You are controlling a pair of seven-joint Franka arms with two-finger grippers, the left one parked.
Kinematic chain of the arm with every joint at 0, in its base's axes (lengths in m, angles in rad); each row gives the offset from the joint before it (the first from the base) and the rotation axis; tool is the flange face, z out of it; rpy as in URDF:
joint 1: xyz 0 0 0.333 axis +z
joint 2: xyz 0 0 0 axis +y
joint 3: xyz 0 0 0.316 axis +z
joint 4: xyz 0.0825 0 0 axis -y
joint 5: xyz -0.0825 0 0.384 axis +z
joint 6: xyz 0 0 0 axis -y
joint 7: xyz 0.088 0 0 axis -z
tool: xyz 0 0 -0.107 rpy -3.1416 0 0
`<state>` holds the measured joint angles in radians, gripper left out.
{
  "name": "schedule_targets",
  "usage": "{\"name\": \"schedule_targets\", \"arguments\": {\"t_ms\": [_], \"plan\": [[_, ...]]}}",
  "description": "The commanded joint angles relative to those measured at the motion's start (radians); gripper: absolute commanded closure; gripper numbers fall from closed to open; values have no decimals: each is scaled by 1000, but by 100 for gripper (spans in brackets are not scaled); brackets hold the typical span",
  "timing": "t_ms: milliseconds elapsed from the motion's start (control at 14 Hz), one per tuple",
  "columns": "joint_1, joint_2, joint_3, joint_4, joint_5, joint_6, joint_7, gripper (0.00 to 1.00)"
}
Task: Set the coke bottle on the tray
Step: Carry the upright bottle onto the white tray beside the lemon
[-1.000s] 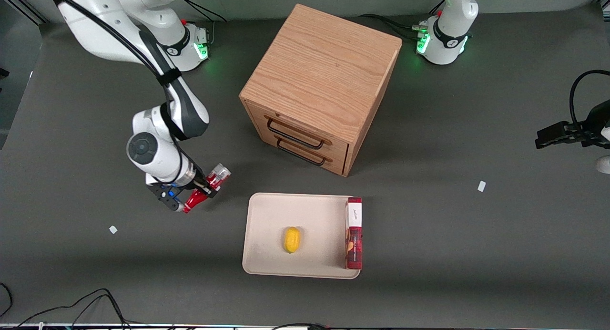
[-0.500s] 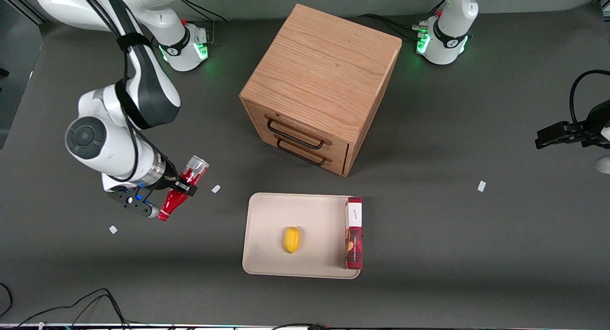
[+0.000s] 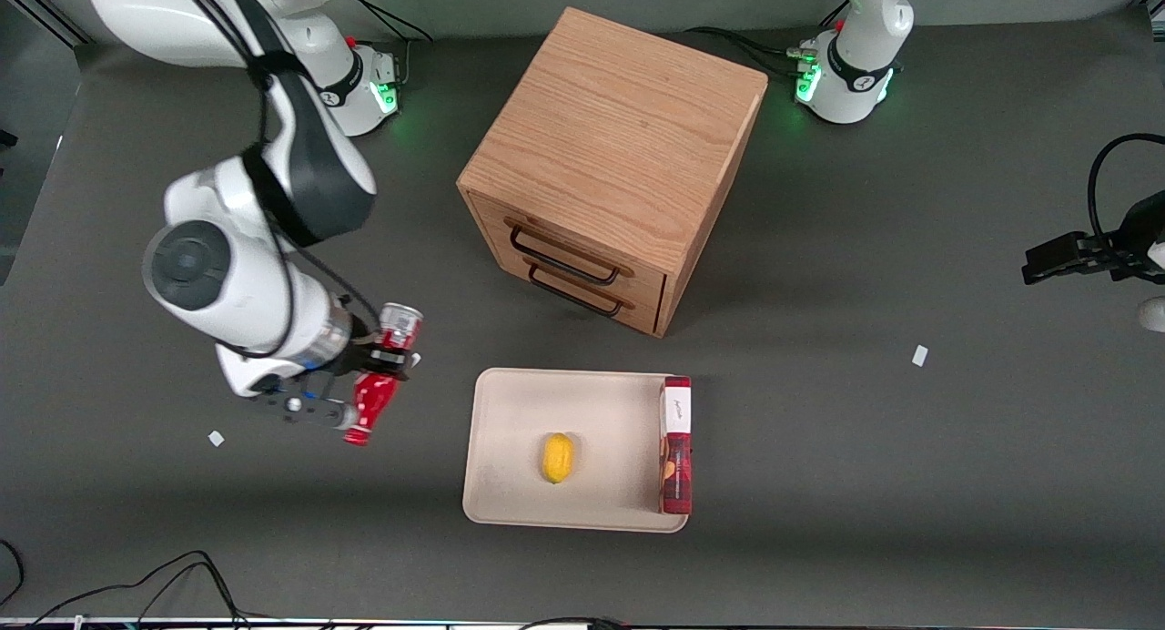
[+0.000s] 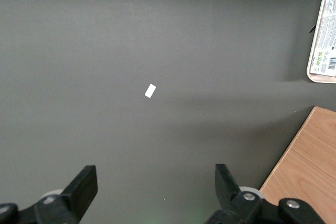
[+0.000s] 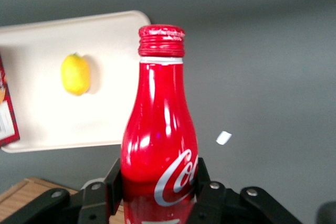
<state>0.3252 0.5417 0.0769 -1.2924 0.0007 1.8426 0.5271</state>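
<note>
- One bottle (image 3: 376, 395) is clamped between the fingers of the gripper (image 3: 382, 361), which are closed on its lower body; in the wrist view the bottle (image 5: 160, 145) is seen gripped at the white script, with the gripper (image 5: 157, 192) closed against both sides.
- The bottle is held in the air, clear of the table (image 3: 819, 484), and is tilted in the front view, with its cap pointing toward the front camera and its silver base away from it.
- The gripper is located just beside the tray (image 3: 510, 402), toward the working arm's end of the table; bottle and tray are not touching.
- Two items are already on the tray: a lemon (image 3: 557, 457) near the middle and a red box (image 3: 675, 448) along the edge toward the parked arm's end.
- A cabinet (image 3: 610, 166) stands farther from the front camera than the tray.
- Step in hand, as judged: transport of the gripped bottle toward the tray; placement is not yet done.
- Next move, as judged: the bottle is to be carried sideways over the low rim and lowered onto the bare area between the near rim and the lemon.
- The grip is to be released only once the bottle is supported; contact with the lemon is to be avoided.
</note>
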Motion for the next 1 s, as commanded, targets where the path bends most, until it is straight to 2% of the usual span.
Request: {"name": "schedule_targets", "arguments": {"t_ms": [0, 71, 214, 571, 929], "plan": [[64, 171, -6, 204, -40, -25, -100, 100], [71, 211, -6, 243, -47, -16, -140, 100], [75, 266, -6, 252, -47, 96, -197, 100], [84, 412, -9, 252, -48, 328, -211, 100], [80, 477, -12, 246, -39, 356, -190, 100]]}}
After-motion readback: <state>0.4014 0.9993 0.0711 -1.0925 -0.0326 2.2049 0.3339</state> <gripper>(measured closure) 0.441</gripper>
